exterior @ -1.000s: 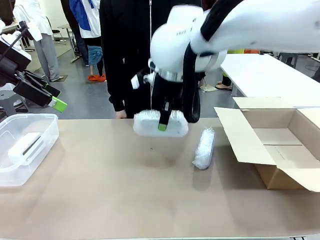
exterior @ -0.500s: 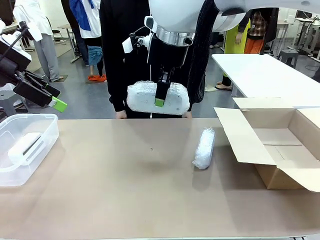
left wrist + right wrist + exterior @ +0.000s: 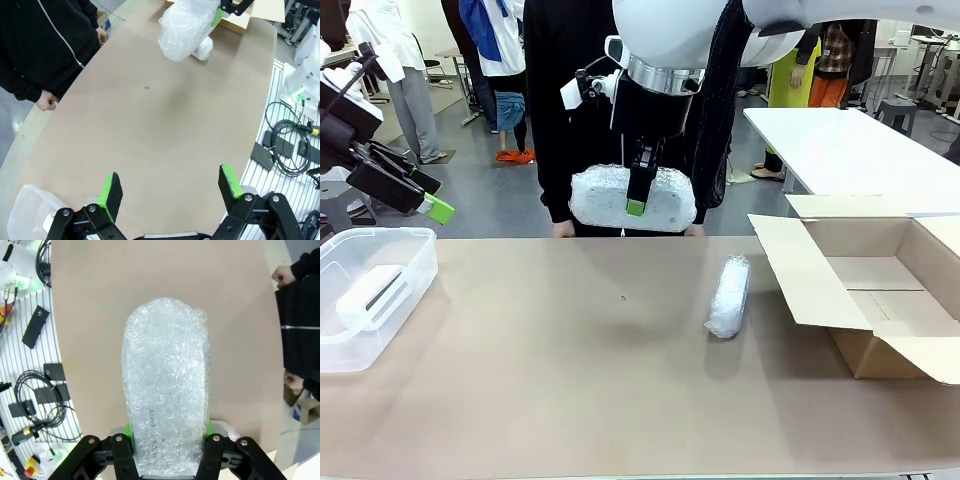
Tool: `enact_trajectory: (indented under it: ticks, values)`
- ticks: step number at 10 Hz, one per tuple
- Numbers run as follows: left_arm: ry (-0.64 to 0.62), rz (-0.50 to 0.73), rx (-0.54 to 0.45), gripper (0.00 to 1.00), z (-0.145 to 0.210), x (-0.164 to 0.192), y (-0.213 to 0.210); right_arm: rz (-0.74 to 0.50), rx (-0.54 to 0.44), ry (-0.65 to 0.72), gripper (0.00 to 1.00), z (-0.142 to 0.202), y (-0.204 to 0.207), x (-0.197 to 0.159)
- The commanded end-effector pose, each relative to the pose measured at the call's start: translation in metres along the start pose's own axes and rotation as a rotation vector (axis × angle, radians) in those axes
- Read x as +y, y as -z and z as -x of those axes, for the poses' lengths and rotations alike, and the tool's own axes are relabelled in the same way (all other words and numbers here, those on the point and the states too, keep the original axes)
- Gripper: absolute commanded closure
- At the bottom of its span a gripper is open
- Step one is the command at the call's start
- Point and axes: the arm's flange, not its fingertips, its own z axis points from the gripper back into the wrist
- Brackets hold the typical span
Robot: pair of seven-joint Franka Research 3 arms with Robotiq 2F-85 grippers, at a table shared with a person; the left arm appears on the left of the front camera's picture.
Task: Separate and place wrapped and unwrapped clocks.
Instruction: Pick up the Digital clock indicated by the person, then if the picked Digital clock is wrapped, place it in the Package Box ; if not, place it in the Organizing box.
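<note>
**Right claw (image 3: 636, 200) grips a wrapped bundle (image 3: 600, 200) in the air**

The table (image 3: 570, 390) lies well below the right claw, its brown top bare directly beneath. A person (image 3: 570, 100) in a black jacket stands just behind that claw at the far edge, both hands low by the rim. The open cardboard box (image 3: 880, 290) sits on the table below the right claw and off to its right side. The clear plastic bin (image 3: 405, 250) rests far to the same claw's left, beneath the left claw (image 3: 170, 186).

The right claw is closed partway across the middle of the wrapped bundle, which hangs crosswise between its green pads and sticks out on both sides. The second wrapped bundle (image 3: 728, 295) lies on the table below and to the right of the right claw, between it and the box, touching neither. The unwrapped clock (image 3: 370, 292) lies inside the bin.

The left claw hangs wide open above the table's left end, with nothing between its fingers.
</note>
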Motion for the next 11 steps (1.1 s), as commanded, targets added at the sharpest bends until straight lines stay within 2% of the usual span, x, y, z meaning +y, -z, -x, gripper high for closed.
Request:
enact_trajectory:
  ticks: [1, 11]
  values:
    - [-0.002, -0.01, -0.005, 0.0, -0.0006, 0.0011, 0.0006, 0.002, -0.005, -0.005, 0.93, 0.0043, -0.0034, -0.0016]
    - [-0.002, -0.01, -0.005, 0.0, -0.0006, 0.0011, 0.0006, 0.002, -0.005, -0.005, 0.93, 0.0043, -0.0034, -0.0016]
